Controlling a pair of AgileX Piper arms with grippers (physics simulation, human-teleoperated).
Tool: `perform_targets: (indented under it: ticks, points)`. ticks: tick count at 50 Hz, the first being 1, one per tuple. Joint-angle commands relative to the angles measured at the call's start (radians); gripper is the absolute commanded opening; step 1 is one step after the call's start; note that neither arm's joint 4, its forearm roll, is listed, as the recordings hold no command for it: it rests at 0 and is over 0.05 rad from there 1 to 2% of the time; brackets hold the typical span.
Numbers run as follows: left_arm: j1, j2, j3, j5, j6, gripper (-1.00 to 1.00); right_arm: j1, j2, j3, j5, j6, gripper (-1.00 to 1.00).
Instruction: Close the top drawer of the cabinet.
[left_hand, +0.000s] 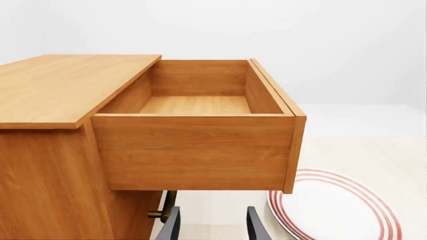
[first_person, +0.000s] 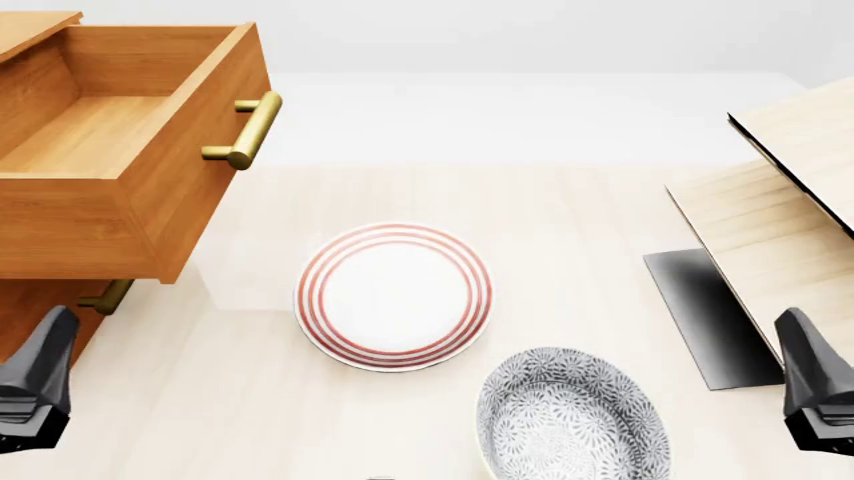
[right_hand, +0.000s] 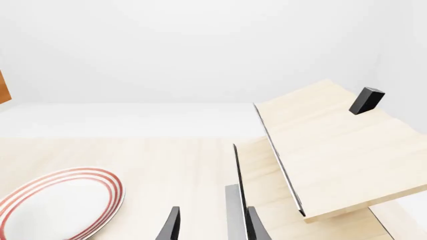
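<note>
Top drawer stood pulled out from the cabinet, both grippers released.
Left wrist: the top drawer (left_hand: 193, 150) jutted sideways from the cabinet (left_hand: 47, 170); the left gripper (left_hand: 212, 225) gaped beneath it. Front: the drawer's brass handle (first_person: 248, 130) faced open tabletop beside a red-striped plate (first_person: 392, 296). Right wrist: the right gripper (right_hand: 212, 225) gaped near pale furniture (right_hand: 333, 150).

Top drawer (left_hand: 193, 150): pulled well out of cabinet (left_hand: 53, 165), interior bare. Brass handle (left_hand: 165, 207) of a lower drawer beneath. Red-ringed plate (left_hand: 340, 210) on table (left_hand: 373, 155), beside. Left claw (left_hand: 213, 226): dark fingertips apart, nothing between.
</note>
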Motion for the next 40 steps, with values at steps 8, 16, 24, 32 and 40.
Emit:
perform_targets:
  ticks: [8, 16, 24, 32, 40]
  points:
    - [-0.006, -0.018, -0.004, 0.017, 0.002, 1.00, 0.011, 0.002, -0.003, 0.002, 0.000, 1.00]
    - [-0.007, -0.017, -0.002, 0.016, 0.006, 1.00, 0.008, 0.000, -0.003, 0.004, -0.001, 1.00]
    - [-0.003, -0.003, -0.008, 0.029, -0.021, 1.00, 0.008, 0.002, -0.003, 0.002, -0.001, 1.00]
    - [-0.007, -0.020, -0.005, 0.027, 0.003, 1.00, 0.008, 0.001, -0.003, 0.003, 0.000, 1.00]
    - [-0.017, -0.021, -0.008, 0.007, 0.021, 1.00, 0.008, -0.002, -0.003, 0.007, 0.000, 1.00]
